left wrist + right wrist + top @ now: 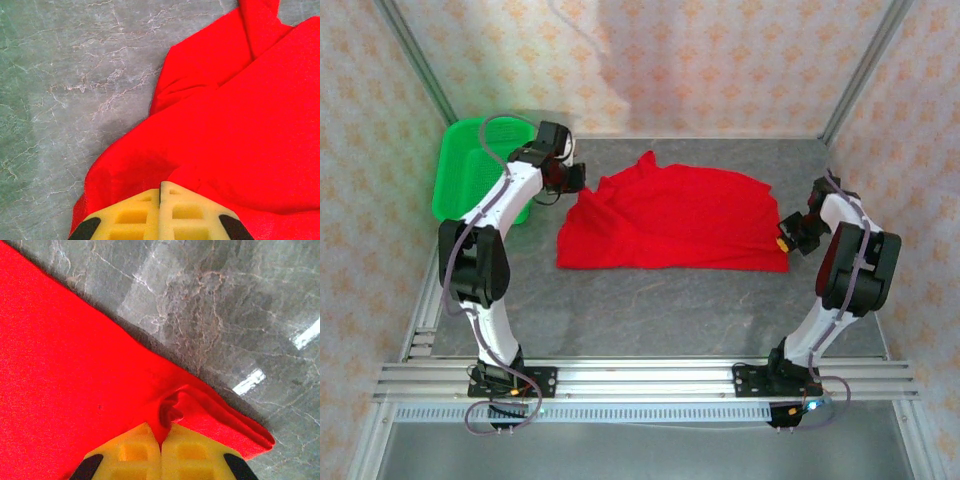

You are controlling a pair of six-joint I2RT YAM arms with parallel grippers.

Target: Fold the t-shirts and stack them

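with your left fingers [135, 215] and right fingers [195, 452] clamped on opposite ends of the red t-shirt [680, 215], lift evenly, keeping the cloth taut above the table [650, 310].

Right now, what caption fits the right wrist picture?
Right gripper shut on the edge of the red t-shirt, pinching a small fold over the grey table.

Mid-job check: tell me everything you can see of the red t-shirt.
The red t-shirt is soft bright cloth, plain red on the side showing, no print visible. It lies spread, unfolded, on the grey table, near edge fairly straight, far edge humped and wrinkled, a flap poking up far left. The left gripper is shut on its left edge; the right gripper pinches its puckered right corner. It lies apart from the green basket.
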